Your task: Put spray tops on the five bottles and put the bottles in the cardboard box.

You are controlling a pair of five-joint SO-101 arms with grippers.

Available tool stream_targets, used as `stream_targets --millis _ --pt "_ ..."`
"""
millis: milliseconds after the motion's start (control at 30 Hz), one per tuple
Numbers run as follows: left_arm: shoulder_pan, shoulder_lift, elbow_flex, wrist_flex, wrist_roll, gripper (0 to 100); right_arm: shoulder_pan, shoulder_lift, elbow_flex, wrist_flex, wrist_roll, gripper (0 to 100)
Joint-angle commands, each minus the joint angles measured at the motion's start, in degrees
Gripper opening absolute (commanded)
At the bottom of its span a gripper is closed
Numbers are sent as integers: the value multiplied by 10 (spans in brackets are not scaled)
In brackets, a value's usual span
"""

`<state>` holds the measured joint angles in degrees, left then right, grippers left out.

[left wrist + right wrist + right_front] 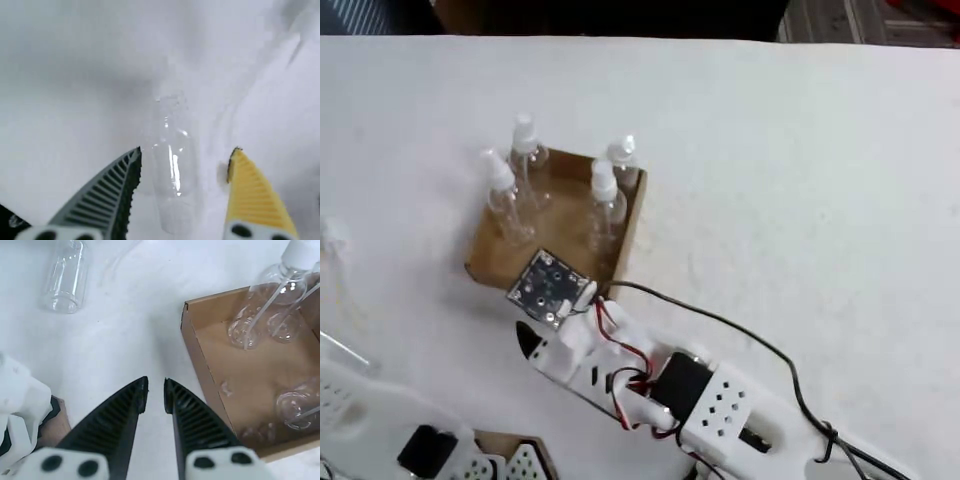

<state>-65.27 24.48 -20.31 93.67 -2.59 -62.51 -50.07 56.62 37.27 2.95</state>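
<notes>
Four bottles (607, 205) with spray tops on stand in the box (560, 222). One last bottle (172, 170) is not done. It lies on its side on the table (800, 180), well apart from the box, and its neck is bare. So the job looks almost over: this bottle needs its top, and then it goes in the box with the others.

The left gripper (186, 150) is right at that bottle. Its jaws are spread wide, one on each side of the bottle, and they do not squeeze it yet. I think the next move is to close gently on the bottle's middle and lift it up straight, so a top can go on. The bottle is round and slick, so it may roll if the jaws close off to one side. I cannot find the last top for sure. A thin line (345, 348) near the table's left side may be its tube.

The right gripper (155, 382) holds nothing. Its jaws are nearly together, with just a thin gap. It points down at the table just beside the box's near wall. The right arm lies stretched from the front edge up to the box. The left arm sits low at the front left corner.
</notes>
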Motion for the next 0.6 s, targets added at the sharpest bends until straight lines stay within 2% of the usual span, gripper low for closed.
stream_targets --millis 0,167,367,567 --pt "63 -41 -33 10 50 269 7 -10 -7 3 -5 32" --pt "117 -40 -36 -26 87 269 7 -13 -1 3 -5 32" --pt "131 -27 -40 -91 111 269 7 -13 3 3 -5 32" --pt "139 83 -145 -80 110 268 7 -13 4 3 -5 32"
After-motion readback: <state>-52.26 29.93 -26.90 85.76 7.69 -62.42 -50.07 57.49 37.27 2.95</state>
